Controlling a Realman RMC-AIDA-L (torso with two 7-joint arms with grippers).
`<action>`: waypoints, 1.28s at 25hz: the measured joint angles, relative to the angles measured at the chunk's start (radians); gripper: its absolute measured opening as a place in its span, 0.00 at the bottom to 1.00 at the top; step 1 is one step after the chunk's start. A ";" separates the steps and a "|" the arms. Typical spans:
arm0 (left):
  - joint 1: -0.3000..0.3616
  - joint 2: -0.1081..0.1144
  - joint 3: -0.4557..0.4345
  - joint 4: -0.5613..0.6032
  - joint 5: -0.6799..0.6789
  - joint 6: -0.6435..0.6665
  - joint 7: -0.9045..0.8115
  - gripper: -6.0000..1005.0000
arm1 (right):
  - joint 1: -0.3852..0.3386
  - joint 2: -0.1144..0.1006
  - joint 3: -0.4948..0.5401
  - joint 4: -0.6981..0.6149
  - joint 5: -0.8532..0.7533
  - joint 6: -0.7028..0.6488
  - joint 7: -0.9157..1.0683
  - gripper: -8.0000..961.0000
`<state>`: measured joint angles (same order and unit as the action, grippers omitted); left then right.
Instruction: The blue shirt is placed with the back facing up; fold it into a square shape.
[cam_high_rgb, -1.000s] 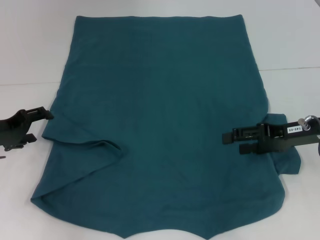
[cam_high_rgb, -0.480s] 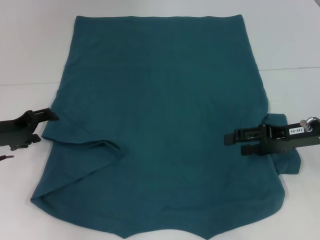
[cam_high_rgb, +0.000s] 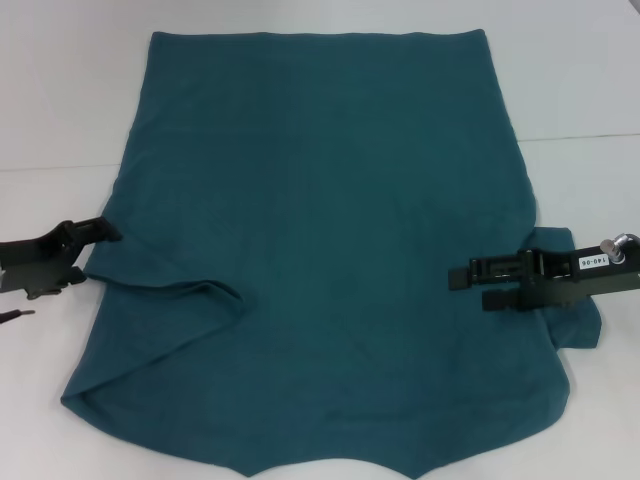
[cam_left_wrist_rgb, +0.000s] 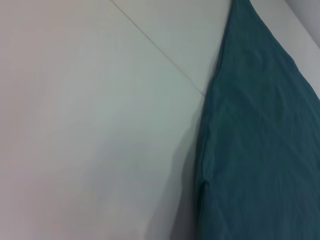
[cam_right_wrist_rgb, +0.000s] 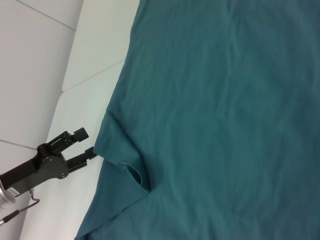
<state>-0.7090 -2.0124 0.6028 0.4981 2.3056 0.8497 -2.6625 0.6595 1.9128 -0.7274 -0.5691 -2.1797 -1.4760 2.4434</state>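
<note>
The blue shirt (cam_high_rgb: 320, 230) lies spread flat on the white table (cam_high_rgb: 60, 100), plain side up, and also fills the right wrist view (cam_right_wrist_rgb: 220, 115). Its left sleeve is folded inward into a crease (cam_high_rgb: 205, 293). The right sleeve (cam_high_rgb: 578, 325) pokes out from under the right arm. My left gripper (cam_high_rgb: 95, 254) is open at the shirt's left edge beside that fold; the right wrist view shows the left gripper (cam_right_wrist_rgb: 86, 144) with its fingers apart at that edge. My right gripper (cam_high_rgb: 468, 286) hovers open over the shirt's right side. In the left wrist view only the shirt edge (cam_left_wrist_rgb: 260, 150) shows.
The table has a seam line (cam_high_rgb: 580, 137) running across behind the shirt's middle. Bare white surface (cam_left_wrist_rgb: 90, 125) stretches left of the shirt. The shirt's neckline reaches the near edge of the head view.
My left gripper has slid right and now reaches the shirt's left edge. The right gripper has barely moved. The shirt has not moved.
</note>
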 joint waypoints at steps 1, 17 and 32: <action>-0.001 0.000 0.000 -0.003 0.000 0.000 0.000 0.86 | 0.000 0.000 0.000 0.000 0.000 0.000 0.000 0.92; -0.023 0.011 0.000 -0.033 0.002 0.021 0.013 0.42 | -0.003 -0.001 0.001 0.000 0.000 -0.003 0.000 0.91; -0.025 0.014 -0.021 -0.016 -0.080 0.103 0.031 0.04 | -0.002 -0.003 0.002 0.000 0.001 -0.003 -0.001 0.91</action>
<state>-0.7338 -1.9987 0.5822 0.4822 2.2252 0.9532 -2.6320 0.6576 1.9099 -0.7257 -0.5691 -2.1787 -1.4787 2.4424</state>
